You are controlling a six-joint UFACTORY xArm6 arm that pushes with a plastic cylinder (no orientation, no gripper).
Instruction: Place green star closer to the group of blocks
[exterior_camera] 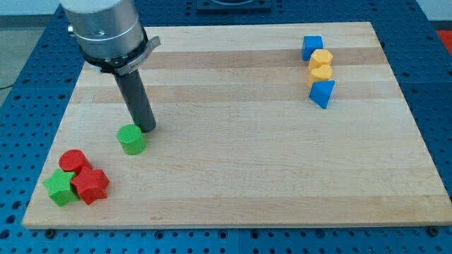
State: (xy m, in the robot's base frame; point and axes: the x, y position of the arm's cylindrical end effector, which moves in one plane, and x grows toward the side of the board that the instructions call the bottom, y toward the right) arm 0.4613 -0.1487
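Observation:
The green star lies near the board's bottom-left corner, touching a red star-like block on its right and a red round block just above. A green round block stands a little up and to the right of them. My tip rests on the board right beside the green round block, at its upper right, well above and right of the green star. At the view's top right stand a blue cube, two yellow blocks and a blue wedge-like block, close together in a column.
The wooden board lies on a blue perforated table. The arm's grey body hangs over the board's top-left corner.

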